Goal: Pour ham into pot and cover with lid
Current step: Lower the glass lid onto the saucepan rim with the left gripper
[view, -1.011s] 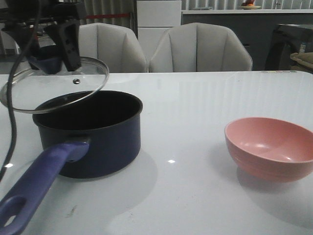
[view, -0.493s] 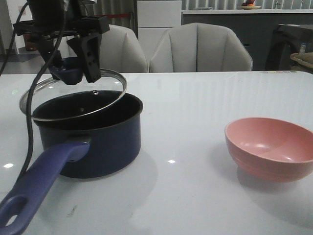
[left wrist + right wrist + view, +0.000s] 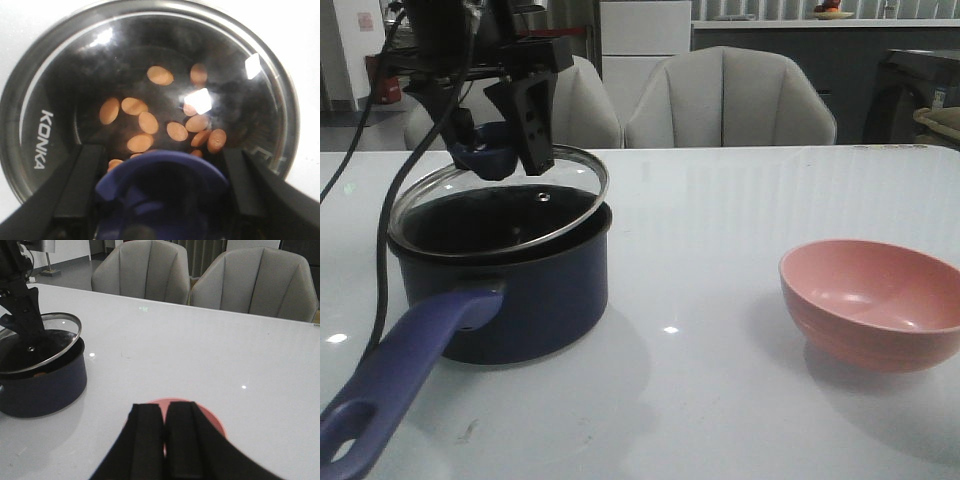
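The dark navy pot [image 3: 510,290] stands at the left of the table, its purple-blue handle [image 3: 400,375] pointing toward the front. My left gripper [image 3: 495,150] is shut on the blue knob [image 3: 488,152] of the glass lid [image 3: 500,205], which is tilted, its right edge above the pot's rim. In the left wrist view the knob [image 3: 162,192] sits between the fingers [image 3: 75,180], and several orange-pink ham slices [image 3: 148,122] show through the lid [image 3: 45,145] on the pot's floor. My right gripper [image 3: 165,412] is shut and empty in front of the pink bowl [image 3: 212,422].
The empty pink bowl [image 3: 872,302] sits at the right of the table. Two grey chairs [image 3: 730,100] stand behind the table's far edge. A black cable [image 3: 382,250] hangs from the left arm beside the pot.
My left gripper has carried the lid right and down, from beside the pot's left to nearly centred over it. The right arm and bowl have not moved.
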